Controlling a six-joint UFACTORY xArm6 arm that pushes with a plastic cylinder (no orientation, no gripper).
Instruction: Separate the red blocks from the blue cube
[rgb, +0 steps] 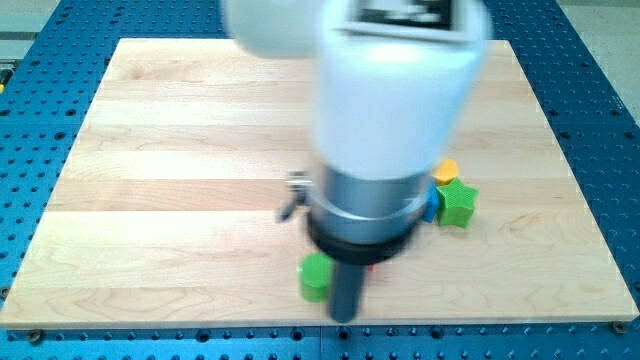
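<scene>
Two green blocks show: a cylinder (316, 277) left of my tip (343, 318), a star (458, 203) far right beside the blue cube (432, 205) and a yellow block (446, 169). Red sliver (370, 267) right of the rod. No fingers on this rig.

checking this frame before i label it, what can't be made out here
- Red blocks: camera view, only a red sliver shows beside the rod; the arm hides their count and shape.
- Blue cube: mostly behind the arm, between it and the green star.
- Yellow block: partly covered, shape unclear.
- My tip: blurred, beside the green block; contact unclear.
</scene>
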